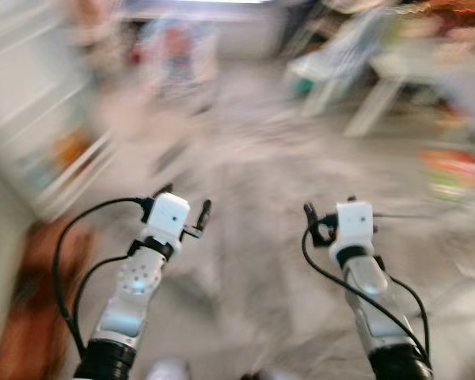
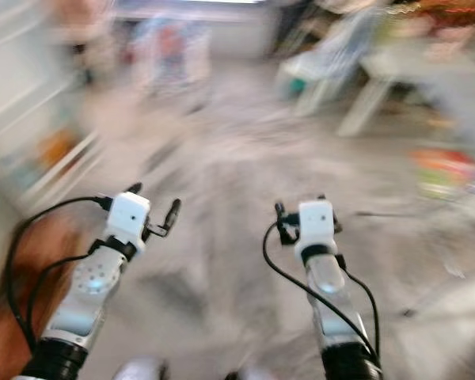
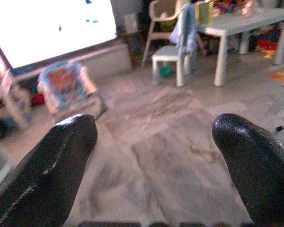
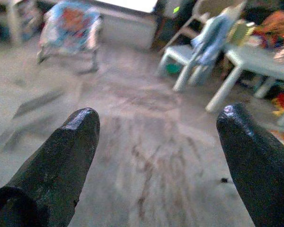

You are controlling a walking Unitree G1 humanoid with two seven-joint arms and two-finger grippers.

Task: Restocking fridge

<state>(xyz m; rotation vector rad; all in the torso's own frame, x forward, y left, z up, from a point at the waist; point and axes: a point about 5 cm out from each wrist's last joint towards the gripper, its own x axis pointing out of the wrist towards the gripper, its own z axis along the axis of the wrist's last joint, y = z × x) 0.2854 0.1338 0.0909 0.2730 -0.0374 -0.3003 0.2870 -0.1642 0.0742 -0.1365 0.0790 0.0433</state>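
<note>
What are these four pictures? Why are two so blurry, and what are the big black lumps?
A walking robot took them. The two blurry ones come from the cameras in its head, blurred because it is moving. They show its silver arms held out over the floor, with the left gripper and the right gripper at the ends. The other two come from a camera on each wrist. The black lumps are the gripper's fingers seen close up. Both grippers are open and hold nothing. Ahead stand a chair, a white table and a baby bouncer.
</note>
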